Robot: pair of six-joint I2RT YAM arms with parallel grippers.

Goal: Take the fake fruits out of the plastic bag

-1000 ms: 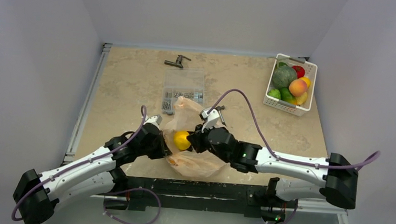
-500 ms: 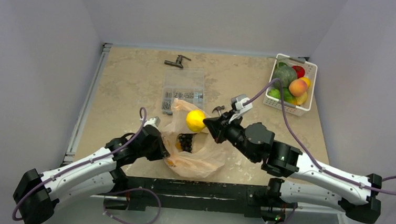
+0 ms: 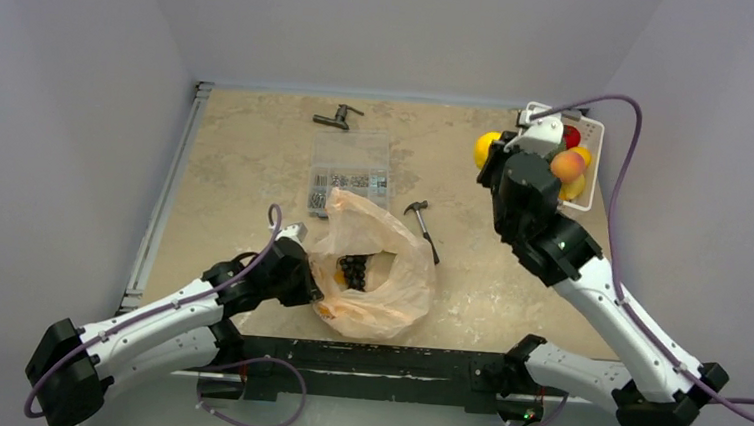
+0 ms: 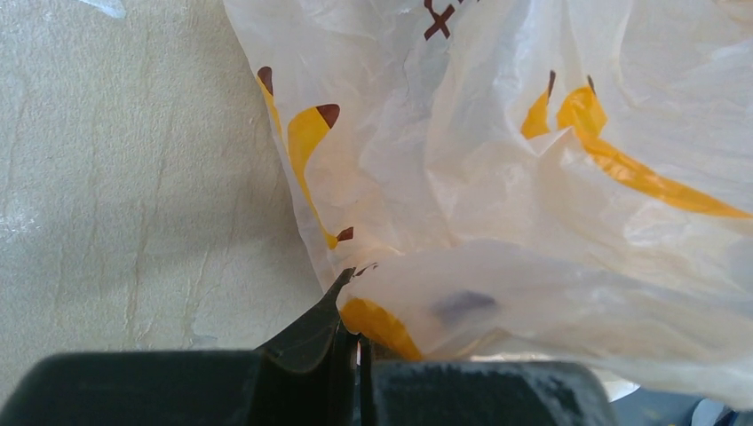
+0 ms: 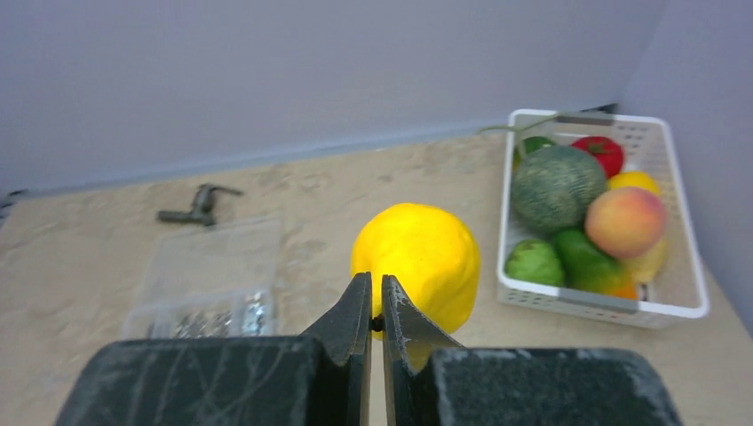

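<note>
**Tabletop [image 3: 246,164], top and wrist views.** The left hand [image 3: 310,287] sits by the near edge, left of centre, with its fingers pressed together on a fold of the plastic bag [image 3: 389,274]; the left wrist view shows the thin film pinched between them. The bag lies crumpled and open at the middle of the near edge; a dark bumpy cluster [image 3: 354,270] shows inside it. The right hand [image 3: 497,159] is raised near the far right corner, pinching a yellow fake fruit [image 3: 484,147] clear of the tabletop and just left of the white basket [image 5: 604,306]. The basket holds a peach [image 5: 625,222], a dark green bumpy vegetable [image 5: 556,188] and red, yellow and green pieces. A hammer [image 3: 421,219] lies just right of the bag; a clear parts box [image 3: 350,176] lies beyond the bag; a metal tool [image 3: 336,118] lies near the far edge.
</note>
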